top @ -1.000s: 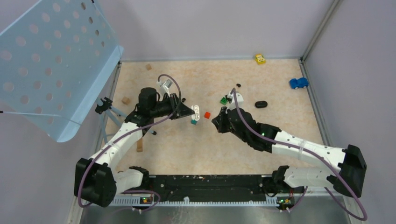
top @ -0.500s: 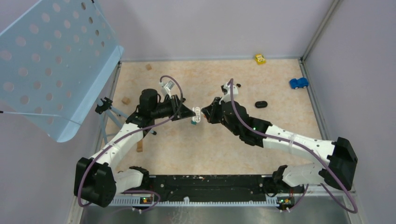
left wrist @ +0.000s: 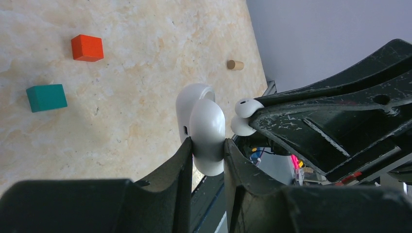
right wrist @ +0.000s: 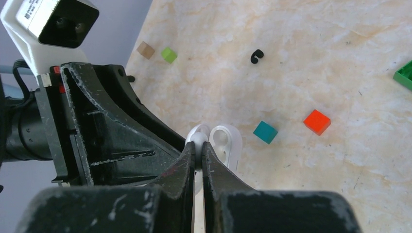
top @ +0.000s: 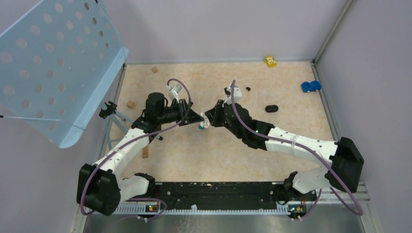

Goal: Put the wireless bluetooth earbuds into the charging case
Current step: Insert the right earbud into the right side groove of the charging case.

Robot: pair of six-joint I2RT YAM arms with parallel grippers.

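our left gripper is clenched on the open white charging case, held up off the table – our right gripper pinches a white earbud just beside the case – we cannot tell if they touch; a teal cube and a red cube lie below

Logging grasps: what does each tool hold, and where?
Left tool: charging case, clamped across its body. Right tool: white earbud, by its stem.

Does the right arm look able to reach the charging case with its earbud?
Probably yes: the right gripper, shut on a white earbud, is right beside the open charging case held by the left gripper, with nothing between them.
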